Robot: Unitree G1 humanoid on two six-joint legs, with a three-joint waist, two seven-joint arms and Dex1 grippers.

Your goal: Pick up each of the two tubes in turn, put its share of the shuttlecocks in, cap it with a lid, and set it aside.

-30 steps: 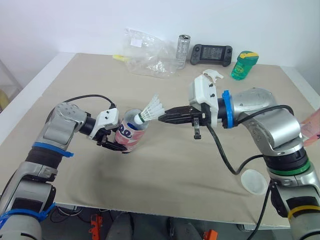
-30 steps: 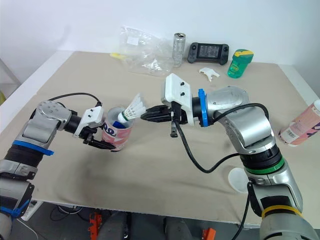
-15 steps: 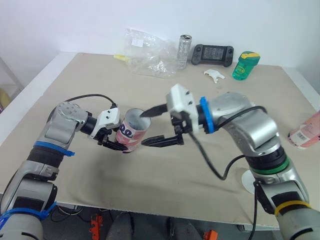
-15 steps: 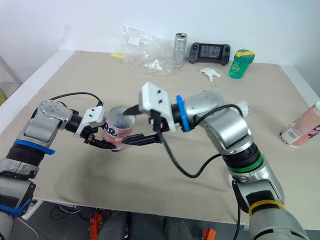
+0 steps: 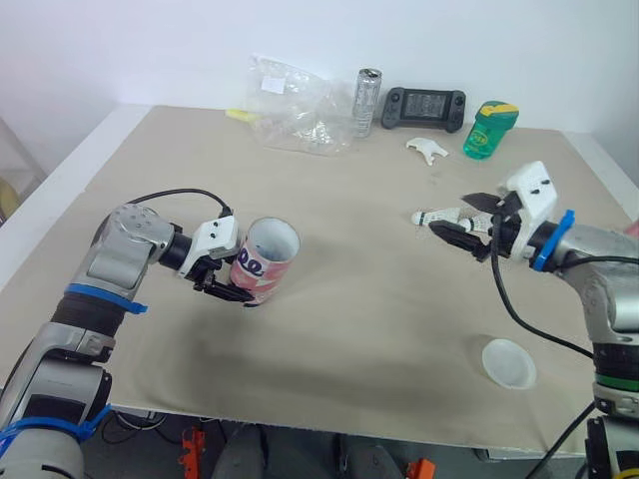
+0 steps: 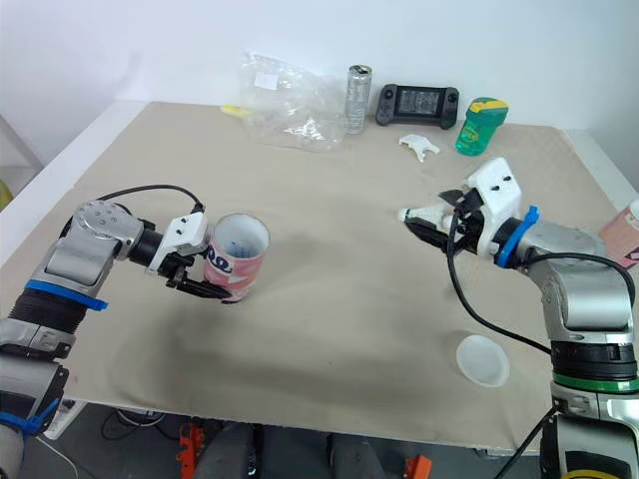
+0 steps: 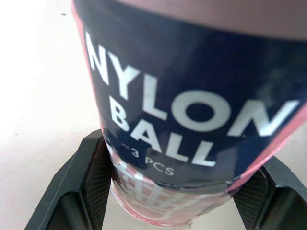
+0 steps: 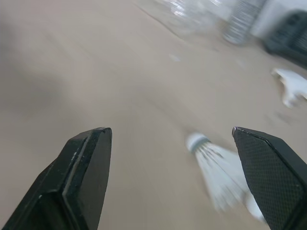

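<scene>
Left pincer (image 5: 232,286) is clamped on the pink tube (image 5: 266,259), held mouth-up over the left of the table (image 5: 339,329). Right pincer (image 5: 457,216) is spread wide and empty, facing a shuttlecock (image 5: 431,216) lying on the table. A white lid (image 5: 508,363) is noted nearby.

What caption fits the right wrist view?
Open right claw facing a shuttlecock lying on the table.

We read "NYLON BALL", with "3 PCS" under it, on the tube (image 7: 192,91) between the left gripper's (image 7: 175,189) fingers (image 7: 98,184).
</scene>
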